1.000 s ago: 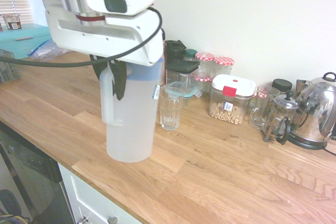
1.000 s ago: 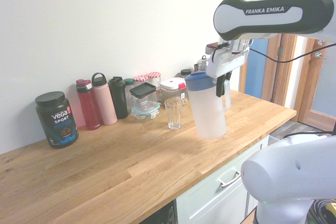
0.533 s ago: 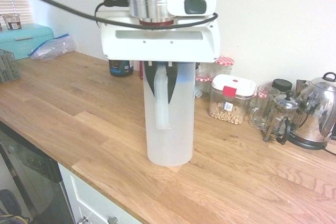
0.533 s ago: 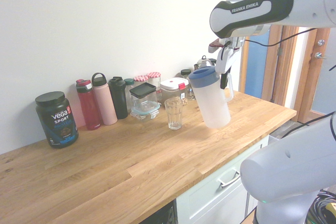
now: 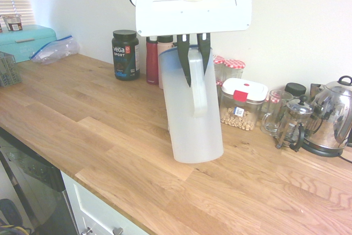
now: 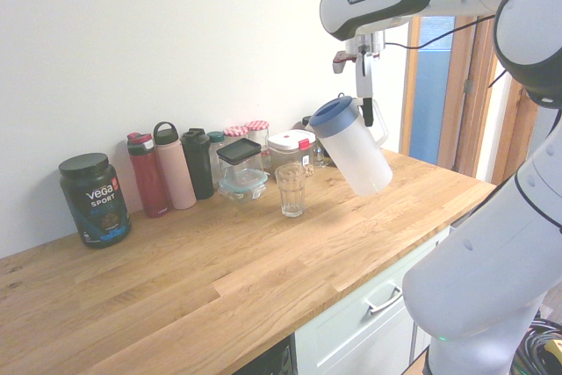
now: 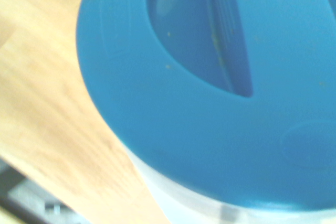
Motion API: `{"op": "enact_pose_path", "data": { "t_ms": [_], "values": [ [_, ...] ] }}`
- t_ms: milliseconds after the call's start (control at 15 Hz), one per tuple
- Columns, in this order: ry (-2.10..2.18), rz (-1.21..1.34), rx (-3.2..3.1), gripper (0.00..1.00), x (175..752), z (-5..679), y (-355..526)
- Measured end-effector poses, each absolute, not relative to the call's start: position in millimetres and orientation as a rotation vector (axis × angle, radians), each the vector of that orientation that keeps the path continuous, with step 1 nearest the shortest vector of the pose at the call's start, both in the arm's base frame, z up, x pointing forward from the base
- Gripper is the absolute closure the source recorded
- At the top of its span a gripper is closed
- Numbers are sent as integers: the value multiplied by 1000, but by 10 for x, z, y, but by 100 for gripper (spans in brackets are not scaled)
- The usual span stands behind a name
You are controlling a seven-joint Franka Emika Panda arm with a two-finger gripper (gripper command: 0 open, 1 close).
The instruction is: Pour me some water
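The tall frosted-white jug hangs above the wooden counter, tilted with its blue lid leaning toward the empty drinking glass. My gripper comes down from above and is shut on the jug's side handle. The lid's edge sits to the right of the glass and higher than its rim. In the first exterior view the jug hides the glass. I cannot make out the water through the frosted wall, and no stream shows.
Along the wall stand a Vega tub, several bottles, lidded jars and food boxes, a French press and a steel kettle. A teal box sits far left. The counter's front edge is close.
The arm has risen and swung along the counter, lifting the jug a little higher and tipping its lid toward the glass. The grip on the handle is unchanged.
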State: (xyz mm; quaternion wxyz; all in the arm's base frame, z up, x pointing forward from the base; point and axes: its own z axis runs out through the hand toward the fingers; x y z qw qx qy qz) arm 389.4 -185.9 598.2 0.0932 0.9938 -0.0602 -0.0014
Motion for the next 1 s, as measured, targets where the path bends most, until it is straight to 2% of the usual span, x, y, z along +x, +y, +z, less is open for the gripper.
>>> {"op": "enact_pose_path", "data": {
  "t_ms": [333, 1000],
  "values": [
    [-56, -168, 2782, 100, 4259, 5634, -1596],
    [17, -284, 2617, 100, 4739, 5283, -1243]
  ]
}}
